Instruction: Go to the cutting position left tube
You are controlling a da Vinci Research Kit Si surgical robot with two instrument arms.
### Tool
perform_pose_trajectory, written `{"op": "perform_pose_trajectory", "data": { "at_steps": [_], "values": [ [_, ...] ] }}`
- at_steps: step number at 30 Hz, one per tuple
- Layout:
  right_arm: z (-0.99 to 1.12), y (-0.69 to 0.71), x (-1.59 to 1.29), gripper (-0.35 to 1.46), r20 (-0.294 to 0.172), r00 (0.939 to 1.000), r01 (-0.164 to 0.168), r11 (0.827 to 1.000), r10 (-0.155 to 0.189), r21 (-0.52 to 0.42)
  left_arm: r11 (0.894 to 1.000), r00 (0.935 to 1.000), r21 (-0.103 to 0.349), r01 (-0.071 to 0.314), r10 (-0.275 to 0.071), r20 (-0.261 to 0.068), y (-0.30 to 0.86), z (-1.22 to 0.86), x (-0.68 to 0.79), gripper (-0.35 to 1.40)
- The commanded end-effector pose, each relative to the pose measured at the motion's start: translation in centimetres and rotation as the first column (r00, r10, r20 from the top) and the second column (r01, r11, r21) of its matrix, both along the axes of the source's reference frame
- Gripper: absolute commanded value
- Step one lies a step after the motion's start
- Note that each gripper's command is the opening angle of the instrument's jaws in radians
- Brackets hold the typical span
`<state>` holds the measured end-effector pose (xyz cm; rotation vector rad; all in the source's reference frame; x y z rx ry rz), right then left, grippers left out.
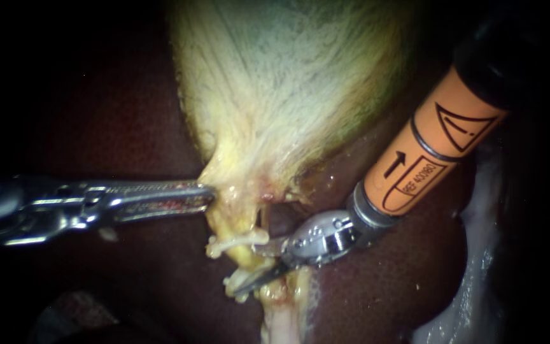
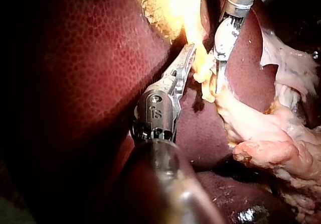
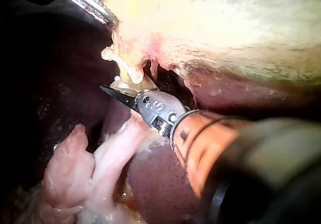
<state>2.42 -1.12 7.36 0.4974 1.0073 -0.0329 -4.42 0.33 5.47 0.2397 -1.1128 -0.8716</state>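
While looking through the endoscope, note the left instrument (image 1: 208, 194) lying level across the dark liver (image 1: 128, 114), jaws pressed together on the yellow edge where the gallbladder (image 1: 288, 83) narrows to its neck. Gripped from both sides, no gap showing. Borne out from the left wrist camera: jaws closed on that yellow fringe.

Reaching in from the upper right on an orange-sleeved shaft, see the right instrument (image 1: 246, 271), tipped with two thin blades. Parted wide and closed on nothing. Placed at the left tube (image 1: 235, 223), a yellow strand dropping from the neck, with that strand in the wide gap between the blades. Cannot tell whether either blade touches it.

Across that tube, two pale clips: upper clip (image 1: 237, 242) just above the blades, lower clip (image 1: 240, 283) at the tip of the lower blade. Just beside the left tube, nearer the right instrument's wrist, a thinner strand (image 1: 263, 216) from the same neck. Under and beside the right instrument in its wrist camera, pale pink fatty tissue (image 3: 90, 174) lying on the liver.
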Motion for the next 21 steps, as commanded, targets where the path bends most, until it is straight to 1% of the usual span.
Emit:
{"op": "perform_pose_trajectory", "data": {
  "at_steps": [1, 5, 11, 21],
  "values": [
    [0.00, 0.00, 0.01, 1.21, -0.004, 1.0000, 0.000, 1.000, 0.000, 0.001, 1.000, 1.0000, 0.000, 0.000, 0.000, -0.001, 0.00, 0.01, 0.00, -0.35],
    [0.02, 0.00, 0.04, 1.20, -0.008, 1.0000, 0.000, 1.000, 0.000, 0.000, 1.000, 1.0000, 0.000, 0.001, -0.001, -0.001, 0.01, 0.01, -0.01, -0.35],
    [0.05, -0.04, 0.06, 1.16, -0.009, 1.0000, 0.002, 1.000, -0.002, -0.005, 1.000, 1.0000, -0.006, -0.002, 0.002, -0.002, 0.01, 0.04, -0.03, -0.35],
    [0.05, -0.07, 0.06, 1.04, -0.022, 0.9995, 0.022, 1.000, -0.022, -0.003, 1.000, 1.0000, -0.006, -0.002, 0.002, -0.002, 0.04, 0.10, -0.04, -0.35]
  ]
}}
